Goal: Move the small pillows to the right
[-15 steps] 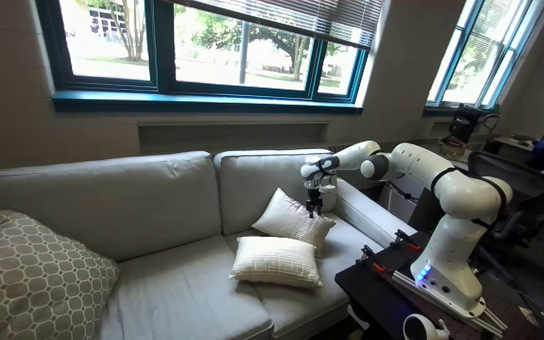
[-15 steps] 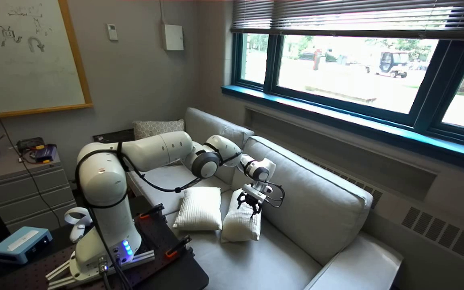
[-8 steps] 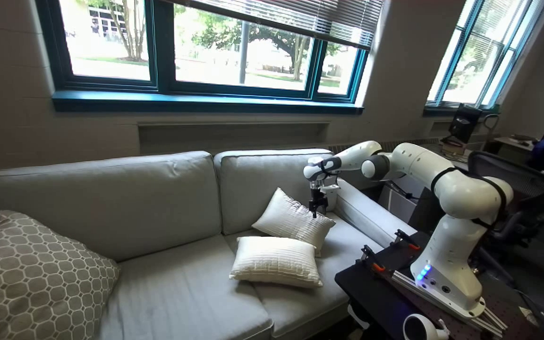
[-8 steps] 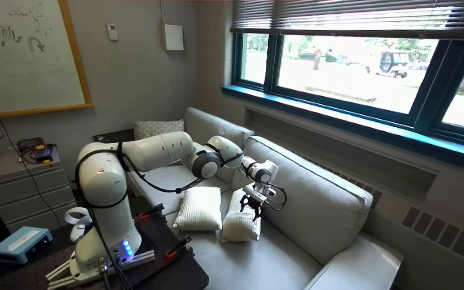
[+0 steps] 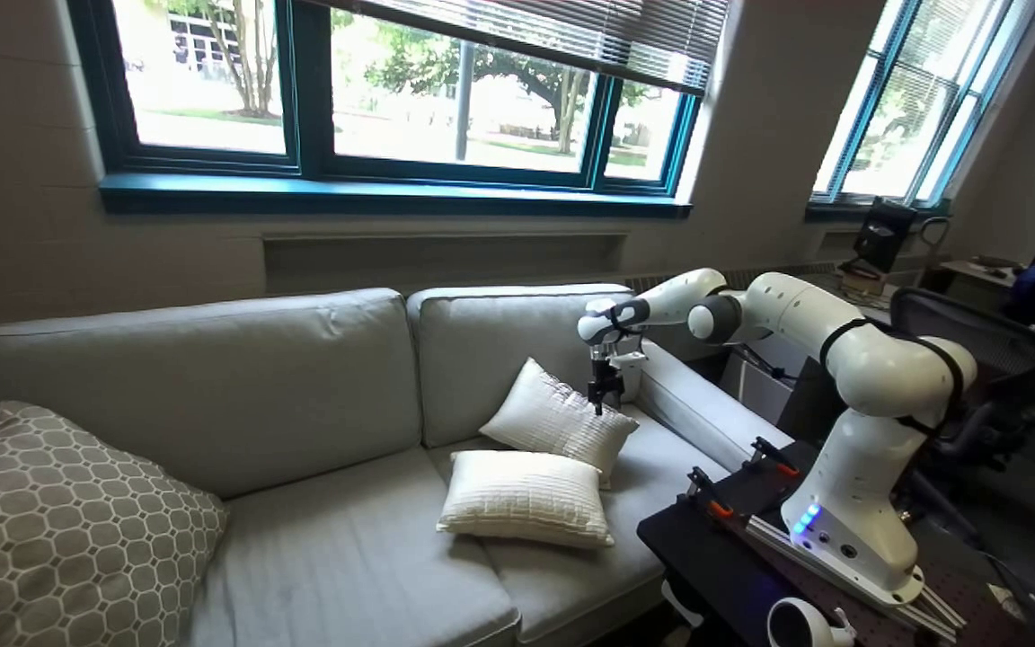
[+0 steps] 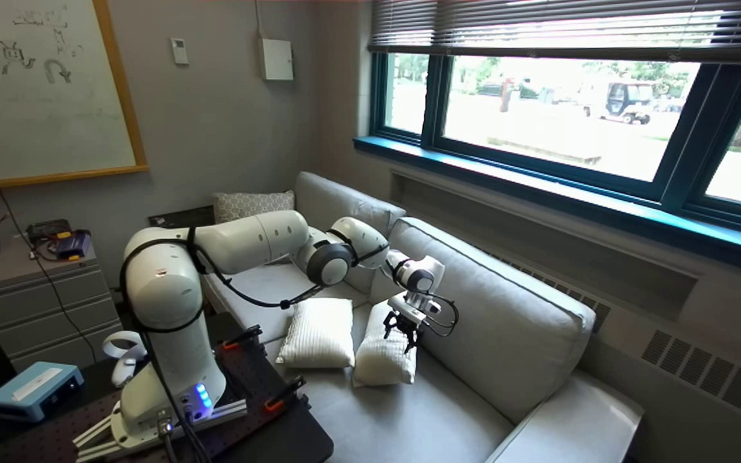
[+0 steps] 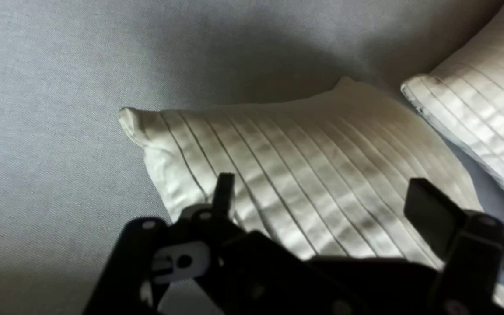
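Hanging over the back pillow [image 5: 554,417], my gripper [image 7: 322,192] points down, its two fingers [image 7: 224,192] spread wide with nothing clasped between them. I cannot tell whether the tips brush the cloth. The back pillow, off-white and squarish, lies near the backrest [image 5: 508,341] of the sofa [image 5: 338,530]. The front pillow [image 5: 526,499], its twin, lies just beside it, nearer the sofa's front edge. As one faces the sofa, the armrest [image 5: 706,400] stands at the right end, and I take that as the way both should go; neither touches it.

What my move turns on shows in the wrist view: the back pillow spreads below and between my fingers, with what I judge to be its armrest-side edge at the top, running roughly along the line from finger to finger. No long axis guides me, and the pillow looks wider than my gap, so closing here would probably gather only a fold, not the sides. Towards that view's right, a narrow strip of sofa parts it from the front pillow.
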Robot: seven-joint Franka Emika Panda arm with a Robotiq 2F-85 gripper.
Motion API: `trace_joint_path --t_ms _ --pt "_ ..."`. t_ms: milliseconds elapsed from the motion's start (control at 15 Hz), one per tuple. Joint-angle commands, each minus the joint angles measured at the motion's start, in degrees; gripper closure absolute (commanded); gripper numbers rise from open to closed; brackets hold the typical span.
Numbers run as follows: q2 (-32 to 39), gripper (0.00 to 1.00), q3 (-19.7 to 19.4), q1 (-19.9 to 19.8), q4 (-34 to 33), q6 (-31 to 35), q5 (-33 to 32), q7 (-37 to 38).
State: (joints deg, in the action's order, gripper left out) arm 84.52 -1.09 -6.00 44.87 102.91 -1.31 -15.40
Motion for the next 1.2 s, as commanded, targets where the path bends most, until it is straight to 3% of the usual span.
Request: trace_joint_path --t_ms 0,533,800,867,933,1133 --pt "0.0 0.0 0.66 -0.68 0.82 1.41 -1.13 -3.4" --pt "0.05 0.0 3.61 -3.52 3.61 7.63 0.11 -13.48" --pt "0.09 0.0 5.32 -4.69 5.47 8.18 1.65 -14.61" --pt "0.1 0.25 5.72 -5.02 5.93 8.11 2.1 -14.78" --pt "0.11 0.26 5.95 -5.36 6.5 8.28 2.62 -14.42" --pt "0.12 0.5 6.7 -6.37 7.44 8.44 4.28 -14.17"
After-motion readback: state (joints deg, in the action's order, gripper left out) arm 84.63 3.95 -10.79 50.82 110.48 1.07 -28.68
